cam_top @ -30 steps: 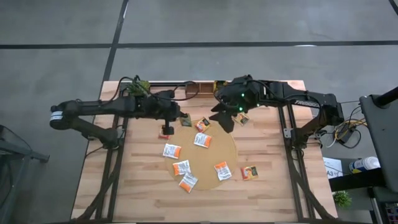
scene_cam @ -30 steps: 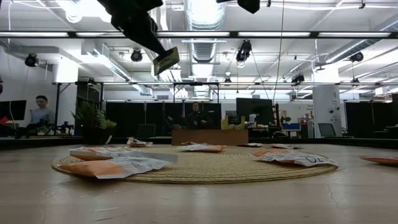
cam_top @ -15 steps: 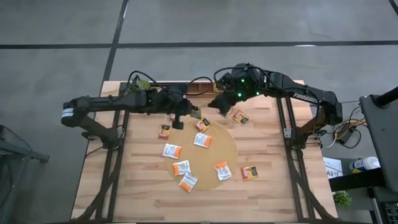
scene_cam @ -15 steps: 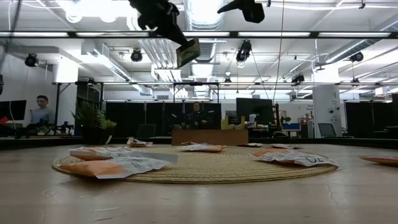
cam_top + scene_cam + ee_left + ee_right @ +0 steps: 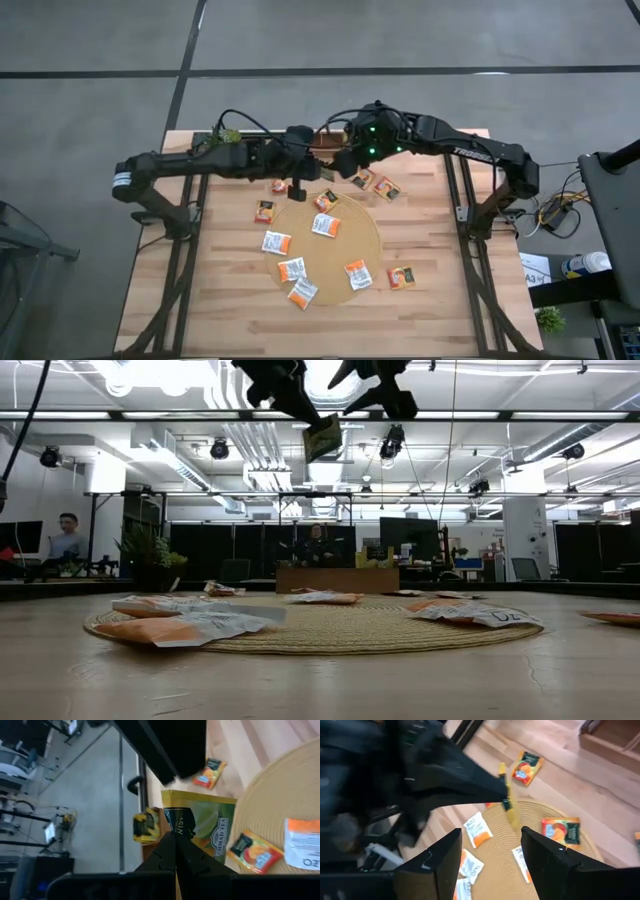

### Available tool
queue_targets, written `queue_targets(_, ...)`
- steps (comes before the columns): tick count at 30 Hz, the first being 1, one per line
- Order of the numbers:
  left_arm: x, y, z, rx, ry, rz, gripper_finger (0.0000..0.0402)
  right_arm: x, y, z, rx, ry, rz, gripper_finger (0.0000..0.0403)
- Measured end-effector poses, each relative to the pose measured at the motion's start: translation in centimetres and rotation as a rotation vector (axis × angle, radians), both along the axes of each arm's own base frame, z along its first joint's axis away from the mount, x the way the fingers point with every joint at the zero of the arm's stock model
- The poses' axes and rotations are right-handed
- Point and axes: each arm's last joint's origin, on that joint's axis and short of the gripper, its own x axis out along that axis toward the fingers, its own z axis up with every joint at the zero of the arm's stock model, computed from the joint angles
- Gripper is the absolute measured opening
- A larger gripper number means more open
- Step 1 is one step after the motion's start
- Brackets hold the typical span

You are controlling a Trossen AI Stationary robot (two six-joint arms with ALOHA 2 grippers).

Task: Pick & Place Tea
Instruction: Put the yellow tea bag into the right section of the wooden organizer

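Note:
My left gripper (image 5: 175,851) is shut on a dark green and yellow tea sachet (image 5: 202,826), held high over the far edge of the round mat (image 5: 340,248). In the low view the sachet (image 5: 322,438) sticks out below the left gripper (image 5: 300,405). My right gripper (image 5: 490,857) is open, close to the sachet and facing its thin edge (image 5: 509,810) without touching it; the low view shows it (image 5: 375,385) just beside the sachet. Several orange and white sachets (image 5: 326,224) lie flat on the mat and on the wood around it. My left gripper pinches the green sachet at one edge (image 5: 176,836) between its two shut fingers. The fingers slant down toward the table's right side. The sachet is lifted clear of the table, tilted, its free part sticking out beyond the fingertips.
Two orange sachets (image 5: 387,189) lie on the wood right of the mat's far edge, one (image 5: 265,211) to its left and one (image 5: 401,277) at its near right. A wooden box (image 5: 337,580) stands at the table's far edge.
My left gripper has carried the green sachet up and toward the table's right and far edge, rolling its wrist, and the sachet has turned with it. My right gripper has swung toward the left and far edge, rolled, and come close to the sachet, staying open.

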Motion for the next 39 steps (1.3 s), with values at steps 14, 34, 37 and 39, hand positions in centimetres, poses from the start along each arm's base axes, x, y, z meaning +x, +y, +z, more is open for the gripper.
queue_targets(14,-0.13,0.14,0.66,0.013,-0.032,0.012,0.0,0.1,-0.41,-0.42,-0.068,0.037,-0.036,0.0201)
queue_targets(34,0.12,0.07,0.99,-0.004,-0.078,-0.02,0.0,0.38,-0.59,-0.48,-0.09,0.024,-0.032,0.0172)
queue_targets(37,0.12,0.06,0.99,-0.005,-0.078,-0.022,0.0,0.38,-0.61,-0.48,-0.09,0.024,-0.032,0.0124)
queue_targets(39,0.13,0.06,0.99,-0.005,-0.079,-0.022,0.0,0.41,-0.58,-0.45,-0.088,0.019,-0.027,0.008)
